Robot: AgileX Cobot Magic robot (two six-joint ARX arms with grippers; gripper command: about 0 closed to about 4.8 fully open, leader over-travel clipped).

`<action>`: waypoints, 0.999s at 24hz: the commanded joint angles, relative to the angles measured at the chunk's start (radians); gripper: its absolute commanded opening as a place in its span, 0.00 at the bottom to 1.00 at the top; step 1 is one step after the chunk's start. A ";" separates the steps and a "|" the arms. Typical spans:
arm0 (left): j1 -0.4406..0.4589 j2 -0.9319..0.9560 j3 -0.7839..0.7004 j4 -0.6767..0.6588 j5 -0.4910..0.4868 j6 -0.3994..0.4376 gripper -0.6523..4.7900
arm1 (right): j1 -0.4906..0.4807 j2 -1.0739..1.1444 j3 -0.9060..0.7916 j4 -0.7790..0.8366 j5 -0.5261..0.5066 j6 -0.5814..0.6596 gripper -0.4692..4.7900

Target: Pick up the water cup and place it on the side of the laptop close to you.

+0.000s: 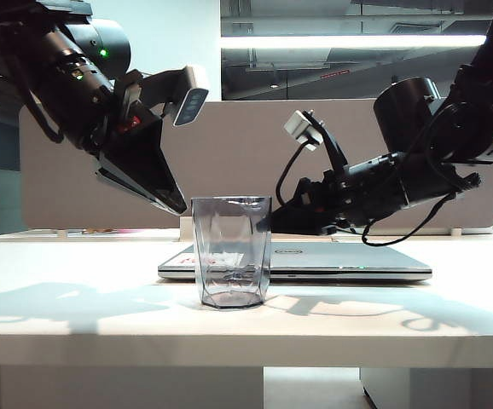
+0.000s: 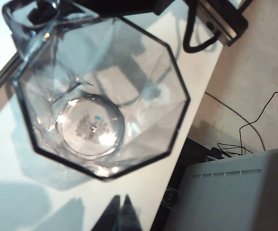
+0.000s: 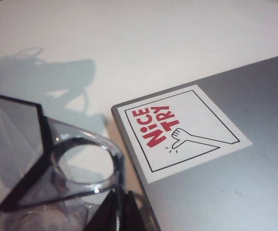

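The water cup (image 1: 231,251), clear grey-tinted plastic with faceted sides, stands upright on the white table (image 1: 76,298), just in front of the closed silver laptop (image 1: 349,260). My left gripper (image 1: 178,204) hangs above and to the left of the cup's rim, shut and empty. In the left wrist view its fingertips (image 2: 121,211) meet below the cup's open mouth (image 2: 100,96). My right gripper (image 1: 274,223) reaches in low over the laptop lid behind the cup. In the right wrist view its gripper (image 3: 118,211) pinches the rim of the cup's handle (image 3: 86,163), beside the laptop's white sticker (image 3: 182,130).
A grey partition (image 1: 246,145) runs behind the table. The table's front edge (image 1: 229,341) lies close under the cup. Past the table's side, the left wrist view shows floor with cables (image 2: 254,120) and a grey box (image 2: 235,197).
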 commanded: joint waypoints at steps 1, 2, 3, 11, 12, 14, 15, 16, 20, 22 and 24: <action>0.000 -0.005 0.002 -0.010 0.005 0.000 0.11 | 0.001 -0.031 0.000 -0.016 0.050 0.027 0.09; 0.000 -0.005 0.002 -0.014 0.005 0.001 0.11 | 0.001 -0.041 -0.001 -0.029 0.063 0.031 0.09; 0.000 -0.005 0.002 -0.018 0.005 0.001 0.11 | 0.001 -0.056 -0.001 -0.048 0.085 0.037 0.09; 0.000 -0.005 0.002 -0.021 0.005 0.005 0.11 | -0.003 -0.193 -0.113 -0.077 0.233 0.067 0.09; 0.000 -0.005 0.002 -0.021 0.005 0.005 0.11 | -0.003 -0.206 -0.134 -0.064 0.242 0.075 0.09; 0.000 -0.005 0.002 -0.021 0.005 0.005 0.11 | -0.003 -0.242 -0.193 -0.007 0.283 0.121 0.09; 0.000 -0.005 0.002 -0.021 0.005 0.005 0.11 | -0.004 -0.264 -0.232 0.037 0.312 0.145 0.09; 0.000 -0.005 0.002 -0.021 0.005 0.005 0.11 | -0.004 -0.285 -0.264 0.069 0.329 0.157 0.09; -0.001 -0.005 0.002 -0.020 0.006 0.004 0.11 | -0.003 -0.377 -0.383 0.182 0.471 0.219 0.09; -0.001 -0.005 0.002 -0.021 0.006 0.004 0.11 | -0.002 -0.407 -0.431 0.219 0.548 0.235 0.08; -0.001 -0.005 0.002 -0.020 0.006 0.004 0.11 | -0.001 -0.426 -0.469 0.223 0.621 0.257 0.09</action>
